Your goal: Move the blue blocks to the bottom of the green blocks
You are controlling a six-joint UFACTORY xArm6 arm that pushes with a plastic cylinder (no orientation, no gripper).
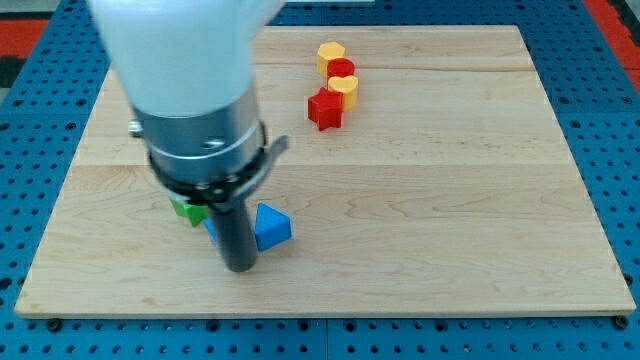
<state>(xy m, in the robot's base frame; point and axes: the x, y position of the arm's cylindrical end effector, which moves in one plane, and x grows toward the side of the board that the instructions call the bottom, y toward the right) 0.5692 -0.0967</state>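
Observation:
A blue triangular block (272,226) lies near the view's bottom left of the wooden board (420,220). A sliver of a second blue block (211,230) shows just left of the rod. A green block (189,211) peeks out from under the arm, up and left of the blue ones; most of it is hidden. My tip (241,268) rests on the board just below and left of the blue triangular block, touching or nearly touching it. The arm's white and grey body hides the board above the green block.
A cluster stands at the view's top centre: a yellow block (331,54), a red round block (342,69), a second yellow block (344,90) and a red star-shaped block (325,109). The board's bottom edge (330,318) runs close below my tip.

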